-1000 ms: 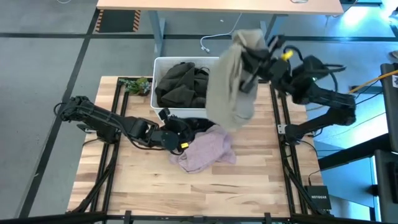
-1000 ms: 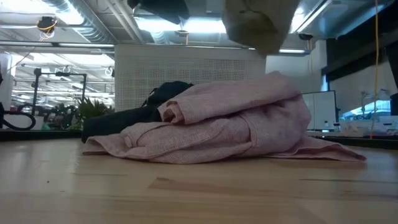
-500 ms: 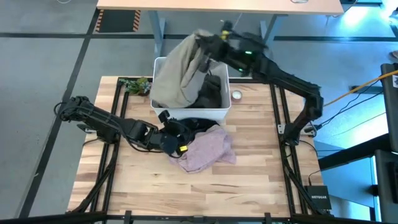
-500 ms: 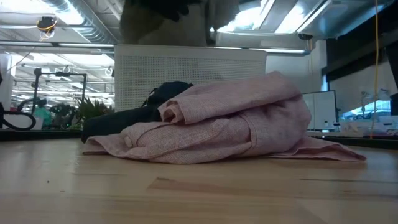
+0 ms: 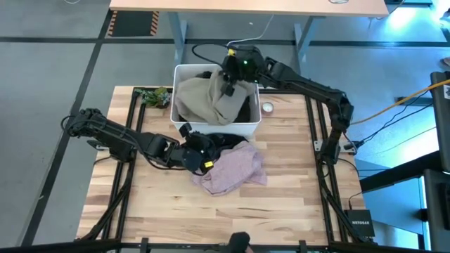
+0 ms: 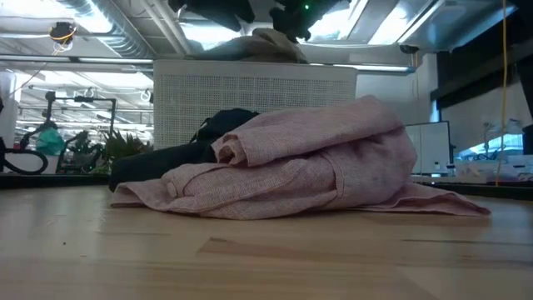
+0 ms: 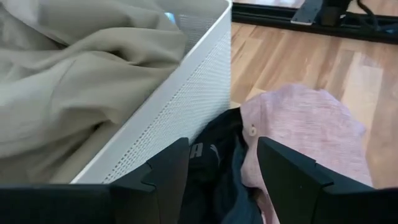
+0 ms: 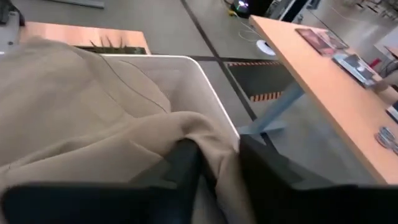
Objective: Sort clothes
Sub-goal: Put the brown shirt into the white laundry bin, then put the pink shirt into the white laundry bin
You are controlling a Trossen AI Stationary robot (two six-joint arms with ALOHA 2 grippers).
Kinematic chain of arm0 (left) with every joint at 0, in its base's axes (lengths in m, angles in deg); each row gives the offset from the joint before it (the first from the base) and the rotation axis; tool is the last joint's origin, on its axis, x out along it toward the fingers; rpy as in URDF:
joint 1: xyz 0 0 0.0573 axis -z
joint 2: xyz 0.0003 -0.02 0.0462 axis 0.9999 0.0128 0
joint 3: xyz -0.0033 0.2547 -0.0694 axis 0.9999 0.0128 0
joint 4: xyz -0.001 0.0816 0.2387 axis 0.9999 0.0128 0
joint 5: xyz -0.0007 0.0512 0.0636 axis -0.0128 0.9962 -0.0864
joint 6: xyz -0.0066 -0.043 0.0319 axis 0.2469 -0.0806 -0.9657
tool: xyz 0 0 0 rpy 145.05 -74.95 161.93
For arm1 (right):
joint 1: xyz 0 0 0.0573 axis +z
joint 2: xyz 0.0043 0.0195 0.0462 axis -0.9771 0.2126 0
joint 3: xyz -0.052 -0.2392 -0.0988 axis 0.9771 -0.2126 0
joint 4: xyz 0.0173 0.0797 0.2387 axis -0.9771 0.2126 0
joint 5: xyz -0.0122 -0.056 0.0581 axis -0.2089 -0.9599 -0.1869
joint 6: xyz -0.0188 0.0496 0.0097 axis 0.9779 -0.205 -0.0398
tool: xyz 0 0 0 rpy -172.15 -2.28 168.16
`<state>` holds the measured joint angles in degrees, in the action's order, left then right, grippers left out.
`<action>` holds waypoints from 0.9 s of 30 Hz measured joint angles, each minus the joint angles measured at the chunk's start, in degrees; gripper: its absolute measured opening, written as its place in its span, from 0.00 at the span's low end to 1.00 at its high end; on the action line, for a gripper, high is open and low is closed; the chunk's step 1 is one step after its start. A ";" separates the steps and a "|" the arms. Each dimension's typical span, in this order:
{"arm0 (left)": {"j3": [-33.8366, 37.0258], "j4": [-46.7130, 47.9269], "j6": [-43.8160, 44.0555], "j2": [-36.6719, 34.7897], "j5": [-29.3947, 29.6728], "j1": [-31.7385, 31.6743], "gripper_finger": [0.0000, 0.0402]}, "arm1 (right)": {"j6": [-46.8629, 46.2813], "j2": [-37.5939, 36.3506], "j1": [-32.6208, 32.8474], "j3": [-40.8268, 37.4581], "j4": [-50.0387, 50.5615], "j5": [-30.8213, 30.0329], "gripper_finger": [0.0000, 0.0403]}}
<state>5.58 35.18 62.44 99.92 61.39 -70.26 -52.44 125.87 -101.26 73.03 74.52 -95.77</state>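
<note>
High view: the right end effector reaches over the white bin at the far middle of the counter, its fingers opening on a fold of the olive-green garment, whose beige lining faces up and fills most of the bin; in the right wrist view the 2 dark fingers have that beige cloth between them, with the bin's rim just beyond. The left end effector hangs above the counter just in front of the bin, over a black garment; its fingers stand apart, released, gripping nothing; in the left wrist view the black garment with a white logo lies between them, against the bin's perforated wall; the pale pink garment lies touching it, crumpled, nearer the counter's middle. A small green plant sits beside the bin.
</note>
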 joint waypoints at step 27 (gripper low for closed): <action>0.00 0.18 0.26 0.00 -0.26 0.25 0.46 | 2.42 -3.14 7.43 24.51 24.31 2.29 0.71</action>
<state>5.58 35.36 62.69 99.92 61.12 -70.01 -50.02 122.74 -93.82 97.54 98.82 -93.49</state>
